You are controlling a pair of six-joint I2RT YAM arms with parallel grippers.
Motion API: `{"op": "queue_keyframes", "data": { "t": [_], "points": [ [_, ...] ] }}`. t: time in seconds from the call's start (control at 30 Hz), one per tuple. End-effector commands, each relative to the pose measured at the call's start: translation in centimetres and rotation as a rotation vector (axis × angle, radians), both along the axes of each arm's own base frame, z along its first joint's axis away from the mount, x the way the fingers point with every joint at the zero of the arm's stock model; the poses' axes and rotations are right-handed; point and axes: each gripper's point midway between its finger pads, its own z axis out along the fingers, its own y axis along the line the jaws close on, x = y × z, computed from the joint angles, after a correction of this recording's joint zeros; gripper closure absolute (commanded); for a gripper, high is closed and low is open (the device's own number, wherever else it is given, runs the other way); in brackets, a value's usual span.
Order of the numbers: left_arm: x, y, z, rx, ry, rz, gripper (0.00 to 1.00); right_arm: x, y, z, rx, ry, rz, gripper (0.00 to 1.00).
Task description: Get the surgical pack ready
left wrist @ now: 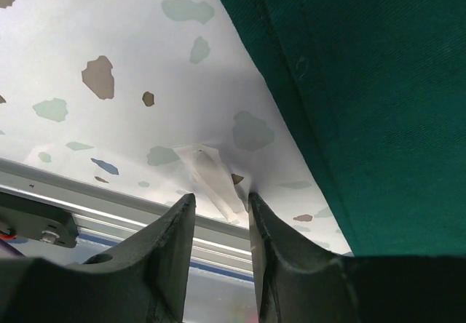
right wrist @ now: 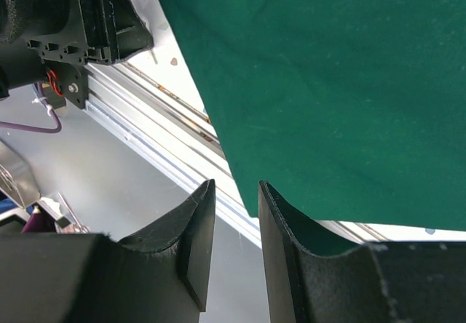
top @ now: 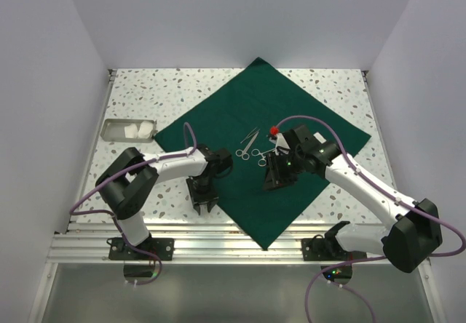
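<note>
Nearest the top camera, an aluminium rail point(top: 218, 239) runs along the near edge of the counter point(top: 145, 90); both arm bases are bolted to it. The green drape point(top: 247, 105) lies flat and unfolded on the counter, set as a diamond. Its near corner overlaps the rail between the two bases.

Left arm point(top: 171, 164): reaches inward from the left. The left jaws point down at the drape's near-left edge. In the left wrist view the two fingers point(left wrist: 167, 250) stand a narrow gap apart with the end of a small translucent patch between them, so the jaws are open. Beyond the fingertips lie bare speckled counter, the rest of the translucent patch point(left wrist: 211, 174) stuck to it, and the hemmed drape edge to the right.

Right arm point(top: 364, 185): reaches inward from the right. The right jaws hang over the near-right part of the drape, clear of the cloth. In the right wrist view the fingers point(right wrist: 191, 228) are likewise parted by a narrow gap with no cloth or instrument in it, so the jaws are open and empty. The drape's near corner and the rail show past them.

Farther back, near the drape's middle, thin silver instruments point(top: 253, 147) with ring handles lie on the cloth, close together and just beyond the right jaws. A small red item point(top: 274, 129) shows beside the right wrist; what it is cannot be told.

Well apart to the far left, on bare counter, a metal tray point(top: 106, 130) holds white gauze squares point(top: 142, 129).
</note>
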Motion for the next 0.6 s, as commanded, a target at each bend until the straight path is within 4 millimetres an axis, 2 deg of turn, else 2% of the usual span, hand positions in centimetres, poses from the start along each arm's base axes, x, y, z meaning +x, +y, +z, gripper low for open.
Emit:
{"op": "queue_keyframes", "data": {
  "t": [0.0,0.2,0.3,0.33,0.43,0.57],
  "points": [
    [0.04,0.1,-1.0,0.017,-0.009,0.009,0.61,0.57,0.23,0.67,0.023,-0.052,-0.003,0.66],
    [-0.13,0.36,-1.54,0.031,0.008,-0.003,0.71,0.57,0.25,0.48,0.022,-0.048,-0.005,0.66],
    [0.03,0.51,-1.49,0.034,0.003,-0.011,0.79,0.68,0.28,0.51,0.022,-0.052,-0.005,0.66],
    [0.01,0.57,-1.52,0.037,0.004,-0.012,0.85,0.79,0.29,0.53,0.022,-0.053,-0.008,0.66],
    [0.19,0.7,-1.42,0.038,0.004,-0.02,0.94,0.8,0.34,0.43,0.019,-0.05,-0.005,0.66],
    [0.39,1.09,-1.35,0.037,0.003,-0.019,1.0,1.09,0.37,0.39,0.015,-0.053,-0.01,0.66]
  ]
}}
